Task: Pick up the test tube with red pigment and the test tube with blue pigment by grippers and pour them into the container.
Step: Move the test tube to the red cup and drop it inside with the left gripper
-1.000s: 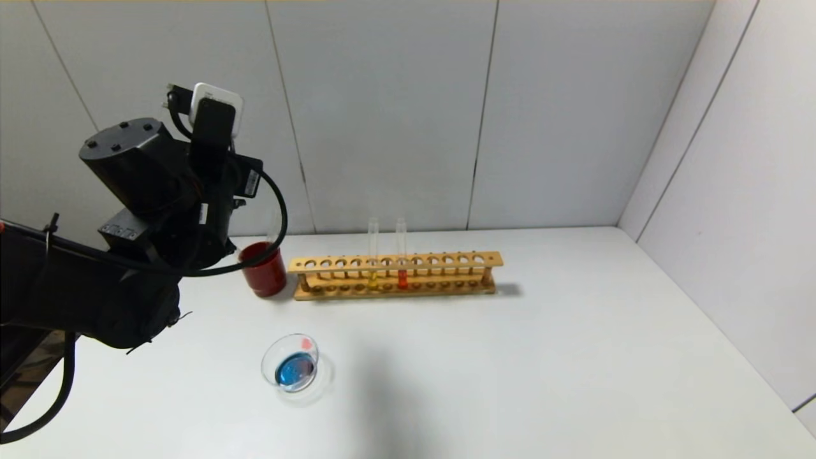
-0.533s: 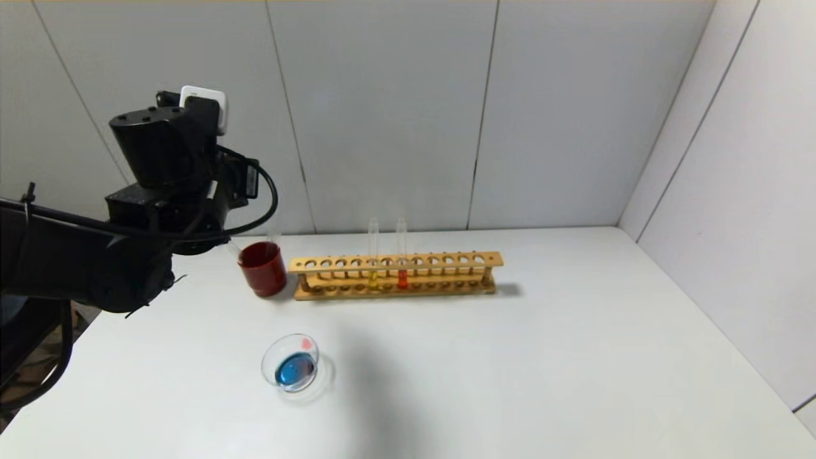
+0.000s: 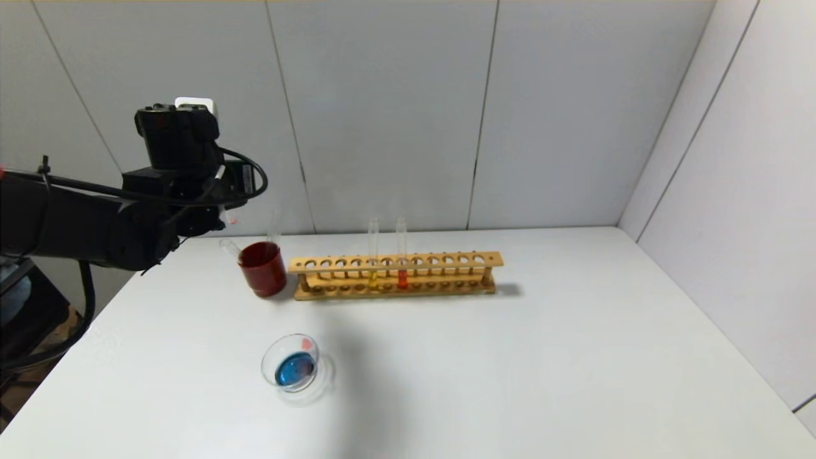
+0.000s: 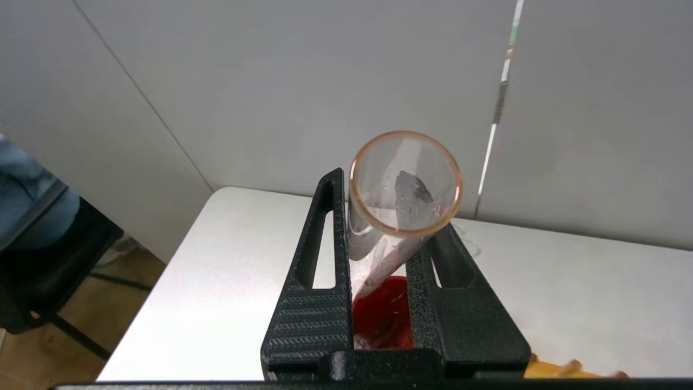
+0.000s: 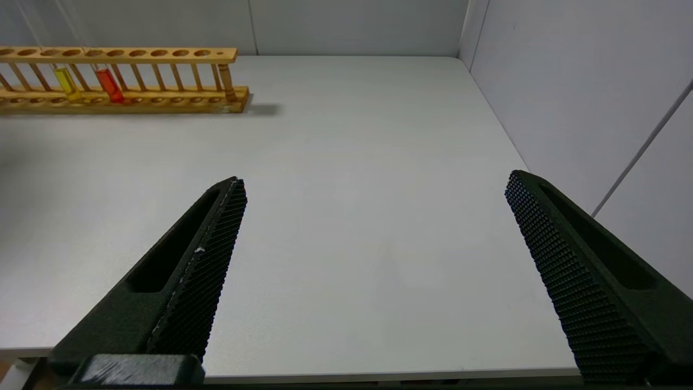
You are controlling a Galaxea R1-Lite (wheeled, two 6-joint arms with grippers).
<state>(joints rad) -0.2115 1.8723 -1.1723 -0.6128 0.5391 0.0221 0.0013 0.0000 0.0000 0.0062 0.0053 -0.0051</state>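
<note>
My left gripper (image 3: 220, 220) hangs just above and left of the dark red cup (image 3: 262, 269). It is shut on a clear test tube (image 4: 403, 184) with only pinkish-red traces inside. The tube tilts, its rounded bottom over the cup's mouth (image 4: 381, 317). The container (image 3: 290, 371), a shallow clear glass dish, holds blue liquid with a pink smear. A tube with orange-red liquid (image 3: 401, 278) stands in the wooden rack (image 3: 446, 274). No tube with blue liquid is in view. My right gripper (image 5: 374, 179) is open and empty over the table's near right edge.
A tube with yellow liquid (image 3: 373, 280) stands beside the orange-red one in the rack; both also show in the right wrist view (image 5: 110, 85). Clear empty tubes (image 3: 274, 226) stick out of the red cup. Grey walls close the back and right sides.
My left arm has swung back and to the left, away from the dish, and the wrist has turned. The held tube now hangs over the red cup.
</note>
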